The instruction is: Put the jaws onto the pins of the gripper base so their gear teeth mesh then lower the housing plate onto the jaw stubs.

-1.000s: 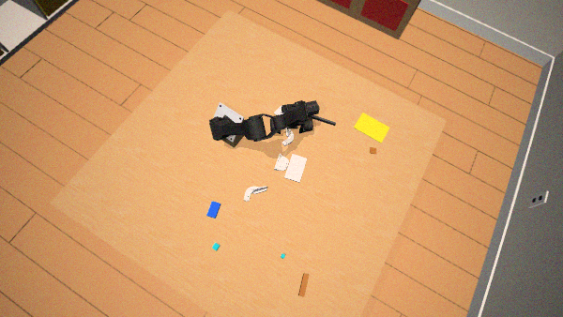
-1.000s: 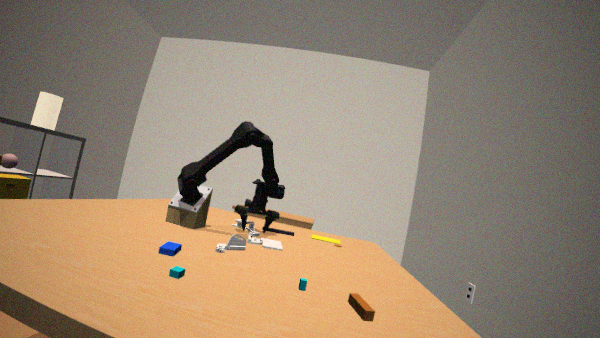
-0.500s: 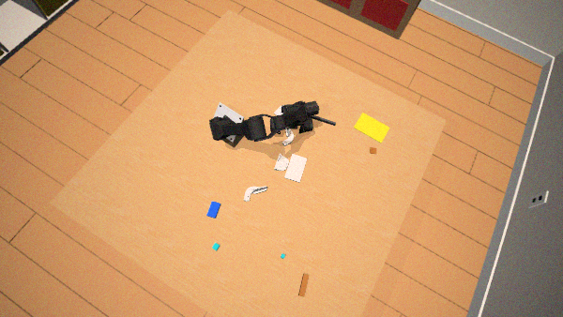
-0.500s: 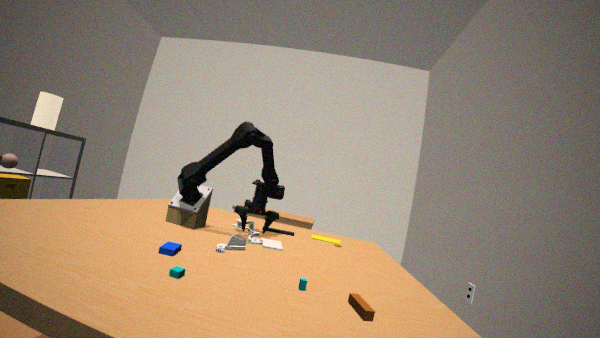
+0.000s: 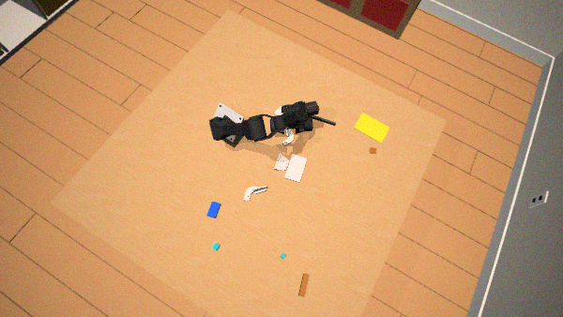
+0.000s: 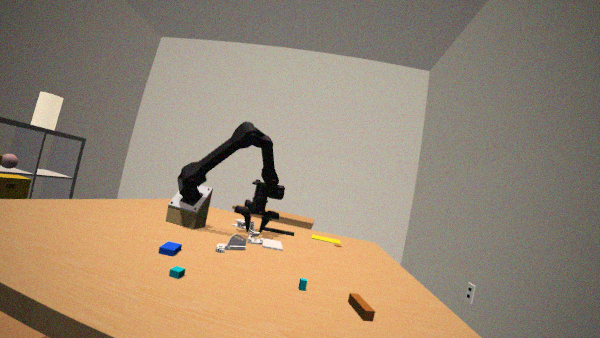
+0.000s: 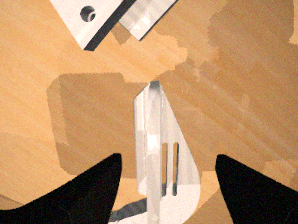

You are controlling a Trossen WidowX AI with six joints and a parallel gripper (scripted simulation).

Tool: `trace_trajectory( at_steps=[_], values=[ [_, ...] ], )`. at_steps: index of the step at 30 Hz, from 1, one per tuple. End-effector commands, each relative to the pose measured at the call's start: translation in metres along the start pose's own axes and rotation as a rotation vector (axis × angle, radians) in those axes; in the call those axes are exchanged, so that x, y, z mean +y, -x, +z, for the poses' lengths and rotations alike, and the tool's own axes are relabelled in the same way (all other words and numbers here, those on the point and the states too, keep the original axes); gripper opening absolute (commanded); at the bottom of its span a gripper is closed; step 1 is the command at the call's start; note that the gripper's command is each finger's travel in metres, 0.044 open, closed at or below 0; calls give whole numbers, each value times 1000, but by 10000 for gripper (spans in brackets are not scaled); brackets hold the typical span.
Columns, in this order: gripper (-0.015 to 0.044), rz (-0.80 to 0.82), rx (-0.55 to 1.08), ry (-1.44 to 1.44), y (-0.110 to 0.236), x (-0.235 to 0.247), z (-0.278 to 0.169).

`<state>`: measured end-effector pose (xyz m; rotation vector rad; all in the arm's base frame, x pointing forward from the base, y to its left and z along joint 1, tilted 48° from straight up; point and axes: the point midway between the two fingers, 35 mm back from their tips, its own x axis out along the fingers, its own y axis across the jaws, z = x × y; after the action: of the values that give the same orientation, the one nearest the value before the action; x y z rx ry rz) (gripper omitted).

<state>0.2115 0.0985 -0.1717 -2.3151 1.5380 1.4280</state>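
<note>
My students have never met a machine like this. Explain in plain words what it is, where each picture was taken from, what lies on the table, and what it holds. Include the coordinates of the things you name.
The machine is one black jointed robot arm (image 5: 255, 128) (image 6: 220, 154), tipped by a two-fingered end effector (image 5: 289, 131) (image 6: 254, 231) (image 7: 169, 161). One picture looks down from above, one looks across the table (image 5: 164, 188) (image 6: 110, 265) from outside, and the close-up comes from the wrist. A white curved part (image 5: 290, 138) (image 6: 253, 233) (image 7: 185, 172) lies between the parted fingers, with gaps visible on both sides, so nothing appears held. Also there: another curved part (image 5: 250, 192) (image 6: 237, 244), a white plate (image 5: 296, 168) (image 6: 272, 245), a blue block (image 5: 213, 209) (image 6: 170, 248) and a yellow slab (image 5: 372, 127) (image 6: 326, 239), among others.
</note>
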Motion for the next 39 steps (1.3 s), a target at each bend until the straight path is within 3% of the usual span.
trace_trajectory(
  at_steps=[1,5,19,39],
  values=[
    [178,0,0,0,0,0,0],
    [134,0,0,0,0,0,0],
    [134,0,0,0,2,0,0],
    [134,-4,0,3,64,-2,0]
  ],
)
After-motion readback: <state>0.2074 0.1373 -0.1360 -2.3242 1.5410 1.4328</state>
